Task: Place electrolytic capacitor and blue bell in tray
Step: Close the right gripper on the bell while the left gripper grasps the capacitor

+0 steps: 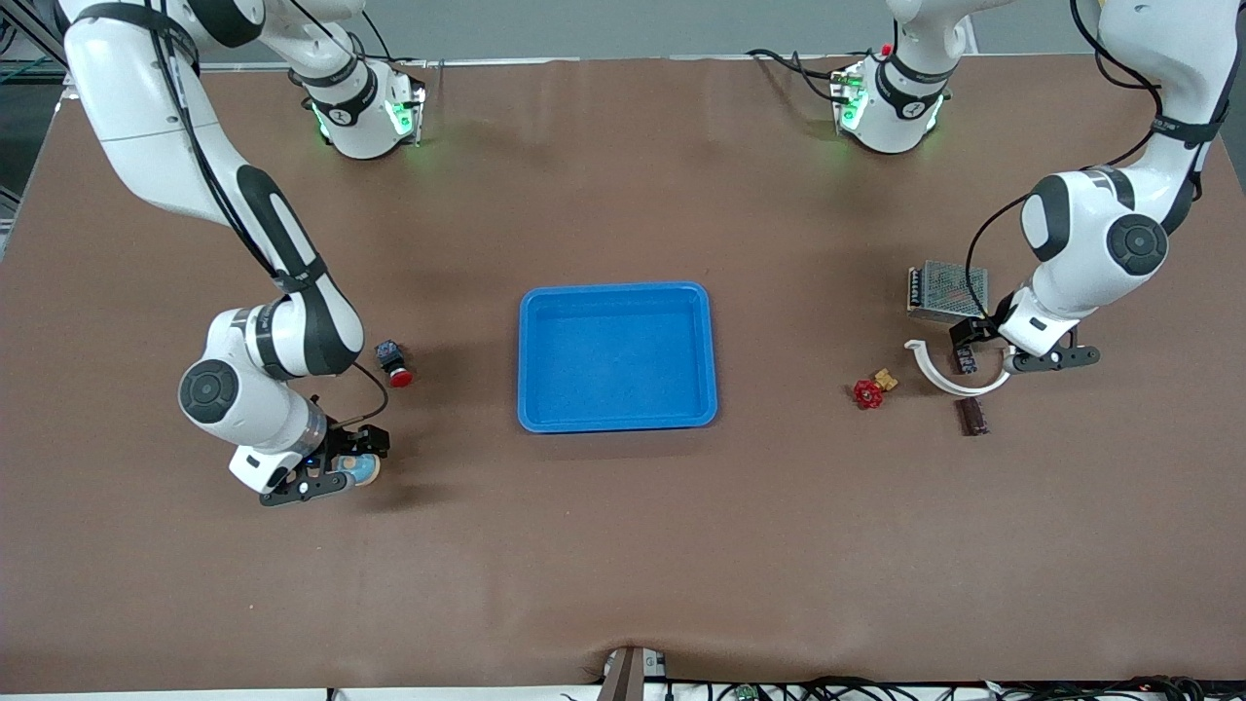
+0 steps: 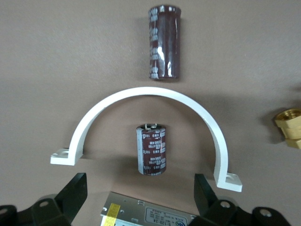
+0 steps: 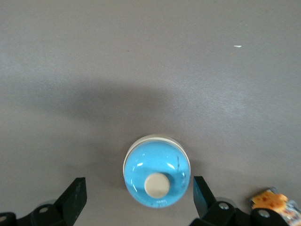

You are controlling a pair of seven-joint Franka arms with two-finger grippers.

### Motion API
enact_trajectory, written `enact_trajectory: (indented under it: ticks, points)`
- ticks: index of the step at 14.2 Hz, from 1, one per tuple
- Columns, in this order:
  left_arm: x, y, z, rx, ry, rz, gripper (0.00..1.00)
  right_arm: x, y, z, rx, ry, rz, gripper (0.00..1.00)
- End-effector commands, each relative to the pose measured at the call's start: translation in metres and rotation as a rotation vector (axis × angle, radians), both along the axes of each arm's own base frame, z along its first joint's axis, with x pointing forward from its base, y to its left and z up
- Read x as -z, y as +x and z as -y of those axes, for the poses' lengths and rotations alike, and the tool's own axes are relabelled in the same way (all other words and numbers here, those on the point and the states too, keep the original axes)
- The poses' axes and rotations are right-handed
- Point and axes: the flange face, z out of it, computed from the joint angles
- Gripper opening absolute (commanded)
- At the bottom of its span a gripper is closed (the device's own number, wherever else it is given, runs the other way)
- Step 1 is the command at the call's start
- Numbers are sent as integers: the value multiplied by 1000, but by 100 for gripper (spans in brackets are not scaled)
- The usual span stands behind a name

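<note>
The blue tray [image 1: 616, 358] lies empty at the middle of the table. A blue bell [image 1: 366, 470] [image 3: 156, 170] with a cream knob sits toward the right arm's end. My right gripper [image 1: 339, 465] [image 3: 139, 195] hangs open just above it, a finger on each side and not touching. Toward the left arm's end, one dark electrolytic capacitor [image 1: 966, 362] [image 2: 152, 149] lies inside a white half-ring clamp [image 1: 946, 375] [image 2: 150, 94]. A second capacitor [image 1: 972, 416] [image 2: 163, 42] lies outside the clamp, nearer the front camera. My left gripper [image 1: 1005, 350] [image 2: 139, 195] hovers open over the clamp's edge.
A metal power supply [image 1: 947, 290] [image 2: 146, 214] lies beside the clamp, under the left gripper. A red valve handle with a brass fitting [image 1: 873, 390] [image 2: 289, 127] sits between clamp and tray. A red push button [image 1: 393, 362] sits near the right arm's elbow.
</note>
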Motion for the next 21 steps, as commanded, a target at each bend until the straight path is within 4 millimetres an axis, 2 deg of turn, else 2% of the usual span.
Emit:
enact_trajectory:
  ticks: [1, 3, 7, 11, 21]
  points:
    - [12, 0, -1, 2, -11, 14, 100, 4, 2, 2, -47, -11, 11, 100]
    - [13, -1, -7, -3, -11, 12, 100, 7, 7, 11, -74, -12, 17, 100]
    - [15, -4, -15, 2, -11, 8, 100, 12, 7, 12, -84, -13, 12, 100]
    - [20, -7, -15, 4, -14, -4, 86, 17, 6, 11, -87, -14, 7, 100]
    - [32, -8, -14, 6, -21, -15, 85, 22, 13, 12, -77, -8, 13, 100]
